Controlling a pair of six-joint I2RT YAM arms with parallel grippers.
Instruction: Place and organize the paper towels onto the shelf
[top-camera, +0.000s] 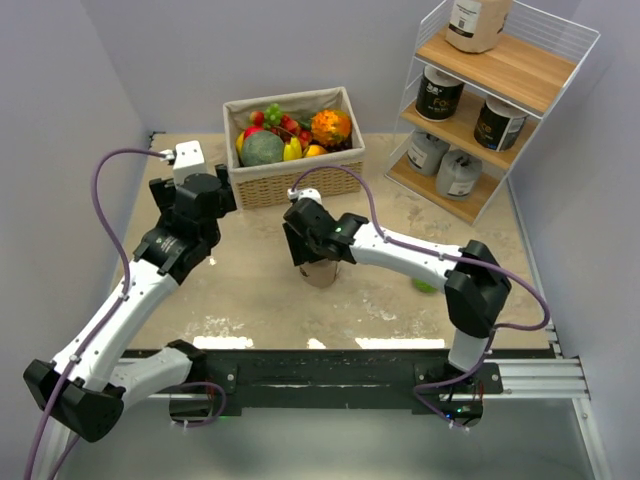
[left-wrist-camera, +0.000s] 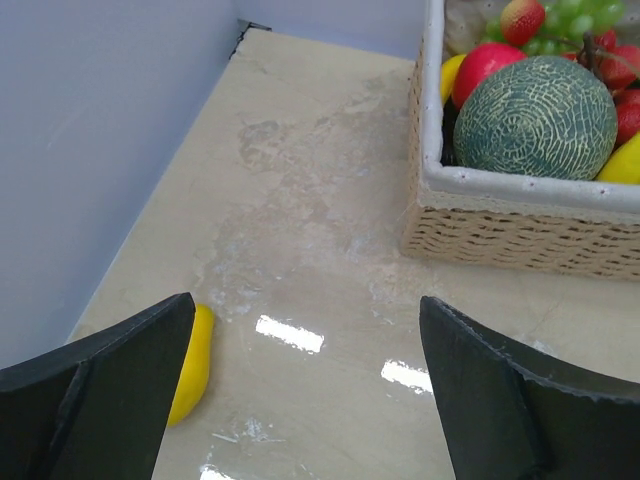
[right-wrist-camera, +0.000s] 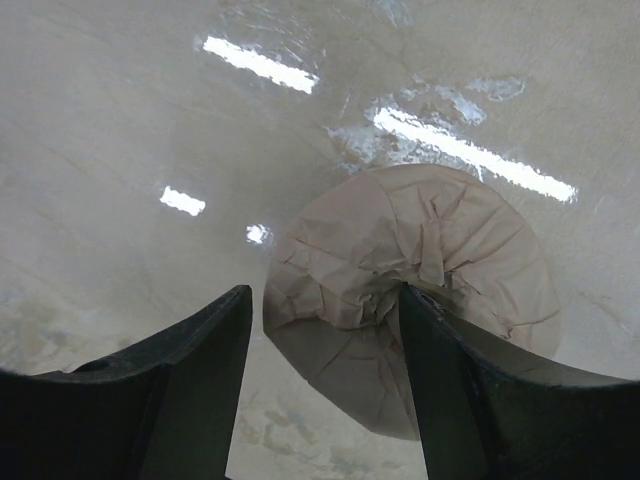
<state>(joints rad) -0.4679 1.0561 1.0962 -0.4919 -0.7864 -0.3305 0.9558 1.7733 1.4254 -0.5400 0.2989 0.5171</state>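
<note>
The right pincer is spread open, poised over a kraft tan paper towel roll that stands on end at the middle of the counter. One finger sits just beside the roll's edge and the other crosses its crumpled top (whether either touches, I cannot tell). The left pincer gapes wide too, holding nothing, above the counter left of the wicker basket, with a yellow fruit by one finger. Far right, the shelf carries a tan container on top, two black ones on the middle board and two grey ones on the bottom one.
</note>
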